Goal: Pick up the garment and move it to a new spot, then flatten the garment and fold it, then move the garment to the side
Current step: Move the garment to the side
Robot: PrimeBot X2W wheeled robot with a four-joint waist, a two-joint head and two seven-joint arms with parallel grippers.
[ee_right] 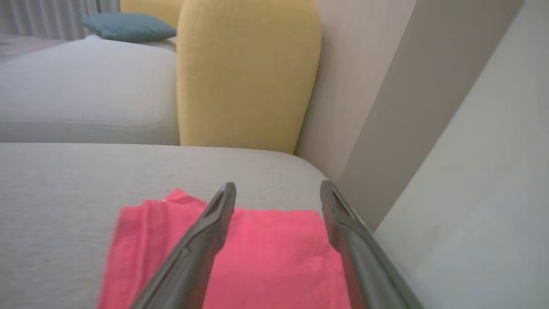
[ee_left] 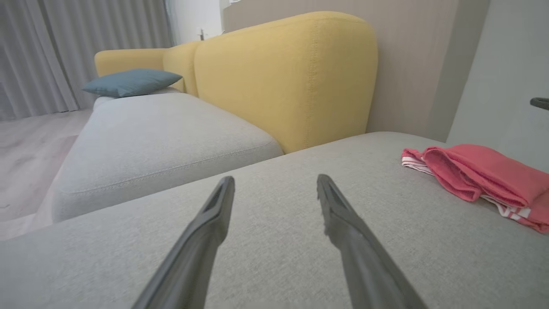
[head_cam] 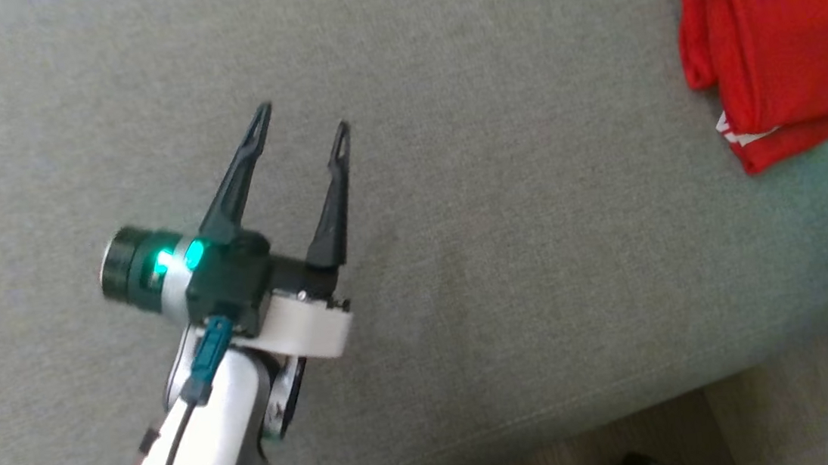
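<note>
Our left gripper (head_cam: pixel 303 118) and right gripper (ee_right: pixel 279 185) gape apart, seemingly empty, the right above a folded red cloth garment (ee_right: pixel 266 257) on a grey upholstered cushion (head_cam: pixel 502 201).

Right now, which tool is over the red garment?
The right tool, open above the folded red garment; the left tool is over bare grey seat, apart from it.

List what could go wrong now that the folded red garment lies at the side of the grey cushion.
1. The right gripper hangs open over the folded garment. If it pulls back low, a finger could snag a layer and undo the fold.
2. The garment lies close to the edge of the cushion beside the wall, so a nudge might push it off.
</note>
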